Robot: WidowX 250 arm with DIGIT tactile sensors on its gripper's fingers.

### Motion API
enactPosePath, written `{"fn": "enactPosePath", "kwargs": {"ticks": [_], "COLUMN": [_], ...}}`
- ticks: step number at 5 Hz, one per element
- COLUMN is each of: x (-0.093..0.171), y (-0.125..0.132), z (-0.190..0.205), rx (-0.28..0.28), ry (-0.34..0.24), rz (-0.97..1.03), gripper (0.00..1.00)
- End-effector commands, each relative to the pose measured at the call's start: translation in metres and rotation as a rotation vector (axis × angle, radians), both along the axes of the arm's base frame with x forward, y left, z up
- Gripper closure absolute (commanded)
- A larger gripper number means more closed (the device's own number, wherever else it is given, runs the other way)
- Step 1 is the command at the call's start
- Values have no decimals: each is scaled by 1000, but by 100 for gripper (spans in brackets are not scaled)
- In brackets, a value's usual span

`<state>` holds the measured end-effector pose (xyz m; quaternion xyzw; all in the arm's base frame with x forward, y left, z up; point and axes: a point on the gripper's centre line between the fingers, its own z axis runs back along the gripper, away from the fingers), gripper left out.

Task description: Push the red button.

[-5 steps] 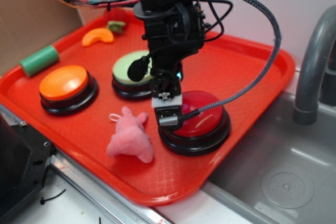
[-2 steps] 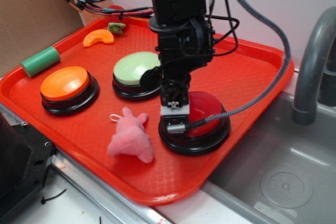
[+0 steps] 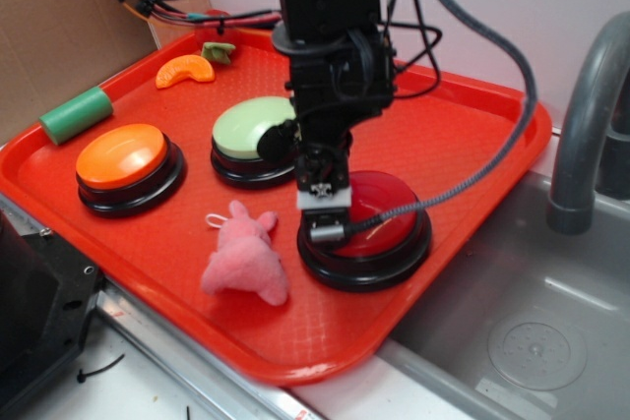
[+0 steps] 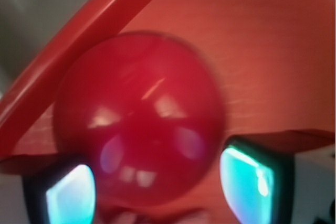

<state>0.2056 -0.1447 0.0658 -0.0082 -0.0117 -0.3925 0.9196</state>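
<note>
Gripper over the red button, press not confirmed

The gripper (image 3: 325, 211) hung at the red button (image 3: 379, 213) near the red tray's (image 3: 472, 145) front right; fingers looked spread apart. Whether it touched was unclear.

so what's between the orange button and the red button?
Exterior view: the pink plush toy lies on the tray between orange button and red button.
</note>
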Motion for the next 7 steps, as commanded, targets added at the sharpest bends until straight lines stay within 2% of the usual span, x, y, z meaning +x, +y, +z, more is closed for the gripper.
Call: {"fn": "enactPosePath", "kwargs": {"ticks": [1,2,3,4,6,7], "x": [-5,-8,-10,-9,-11,-14], "y": [-4,-3,-4,-4,-3,-3], "z": [39,41,52,59,76,87], "rx": [-16,-12,0,21,3,25], "ry": [-64,-52,-67,-47,-61,-74], "rz": [73,21,21,34,48,62], "gripper": [0,0,0,0,0,0]}}
